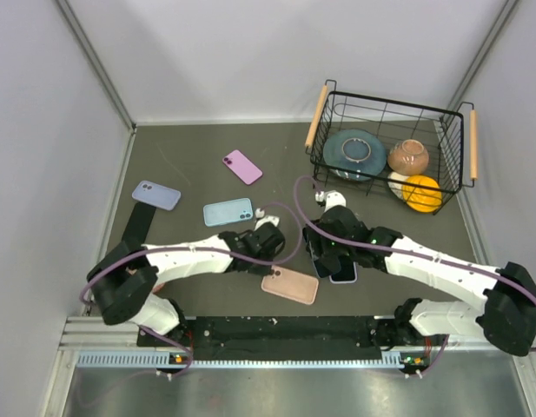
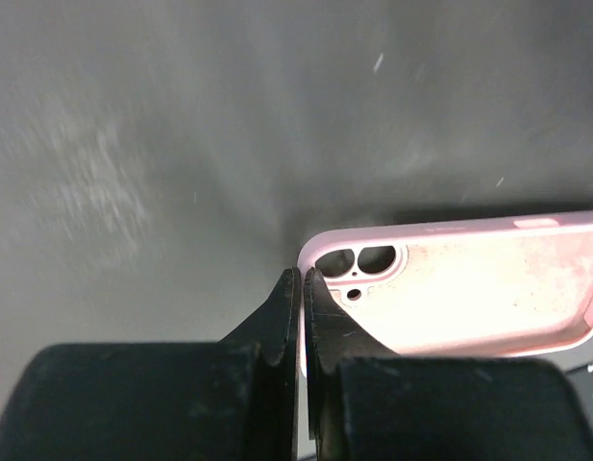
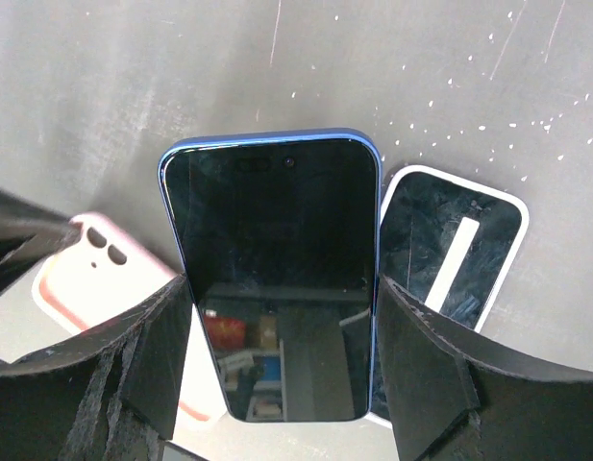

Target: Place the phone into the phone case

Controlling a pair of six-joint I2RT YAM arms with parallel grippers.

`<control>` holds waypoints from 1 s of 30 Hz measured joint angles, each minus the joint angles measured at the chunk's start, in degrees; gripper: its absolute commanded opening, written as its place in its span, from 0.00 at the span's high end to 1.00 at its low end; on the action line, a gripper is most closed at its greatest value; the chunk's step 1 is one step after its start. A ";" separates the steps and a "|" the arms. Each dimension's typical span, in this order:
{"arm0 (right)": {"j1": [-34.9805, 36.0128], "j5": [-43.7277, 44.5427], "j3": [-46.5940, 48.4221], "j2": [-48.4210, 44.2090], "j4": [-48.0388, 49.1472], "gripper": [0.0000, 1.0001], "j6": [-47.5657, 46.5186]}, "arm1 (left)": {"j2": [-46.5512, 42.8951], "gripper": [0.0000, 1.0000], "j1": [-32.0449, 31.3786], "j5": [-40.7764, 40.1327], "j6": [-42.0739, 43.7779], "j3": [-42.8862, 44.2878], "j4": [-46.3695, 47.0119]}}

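A pink phone case (image 1: 289, 284) lies open side up near the table's front; its camera-hole end shows in the left wrist view (image 2: 450, 293). My left gripper (image 2: 303, 280) is shut on the rim at that end, and it shows in the top view (image 1: 269, 261). My right gripper (image 3: 282, 288) is shut on the long edges of a blue phone (image 3: 272, 230), screen up, held just right of the case (image 3: 80, 279). In the top view the right gripper (image 1: 330, 256) and phone (image 1: 322, 261) sit beside the case.
A white-edged phone (image 3: 455, 245) lies just right of the blue one. Farther back lie a purple case (image 1: 242, 166), a lavender case (image 1: 156, 195) and a light blue case (image 1: 228, 211). A wire basket (image 1: 459, 156) with bowls stands at the back right.
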 measured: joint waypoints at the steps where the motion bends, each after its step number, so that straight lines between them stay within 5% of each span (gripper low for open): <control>1: 0.00 0.00 -0.39 -0.85 0.09 0.53 0.04 | 1.07 1.00 0.09 -0.83 1.57 1.57 0.15; 8: 0.00 -0.13 -4.17 -5.07 0.11 0.53 0.50 | 7.41 0.97 0.11 -5.75 15.98 12.50 1.57; 9: 0.00 -0.20 -4.72 -5.46 0.09 0.53 0.55 | 8.50 0.91 0.13 -6.21 17.44 13.73 1.57; 10: 0.00 -0.26 -5.09 -5.84 0.07 0.53 0.57 | 9.40 0.72 0.22 -6.51 18.32 14.58 1.55; 13: 0.00 -0.52 -5.81 -6.49 0.17 0.54 0.61 | 11.17 0.41 0.92 -6.71 20.04 15.82 1.31; 17: 0.00 -1.29 -5.86 -6.58 0.87 0.55 0.09 | 8.24 0.21 3.82 -4.44 18.82 13.70 2.21; 23: 0.00 -4.59 -7.26 -7.32 6.21 0.56 -3.78 | -6.40 0.14 15.85 6.43 13.16 5.66 5.51; 26: -0.04 -7.69 -7.34 -7.26 9.44 0.56 -7.43 | -13.49 0.01 22.84 11.21 10.45 1.97 6.86; 30: -0.04 -13.16 -7.26 -5.42 14.73 0.56 -13.40 | -19.78 0.01 26.95 14.12 8.00 0.11 5.68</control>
